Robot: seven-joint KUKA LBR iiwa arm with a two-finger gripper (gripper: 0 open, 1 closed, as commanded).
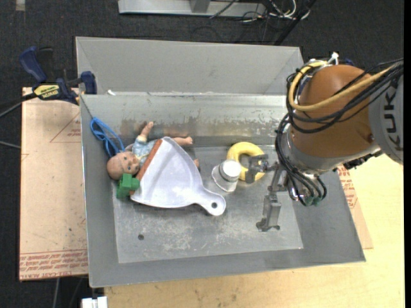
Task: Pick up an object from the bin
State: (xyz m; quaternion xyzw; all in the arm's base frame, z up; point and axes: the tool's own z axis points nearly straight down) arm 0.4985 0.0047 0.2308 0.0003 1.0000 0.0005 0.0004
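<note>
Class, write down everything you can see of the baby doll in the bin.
The baby doll lies face up at the left of the bin, bald head toward the left wall, one bare arm raised toward the back wall. It looks like skin-coloured plastic in a pale patterned top. A white scoop covers its lower body; a green block sits beside its head.

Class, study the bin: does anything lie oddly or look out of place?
The baby doll at the left of the bin lies half covered by a white scoop resting on it. Nothing looks spilled or broken.
</note>
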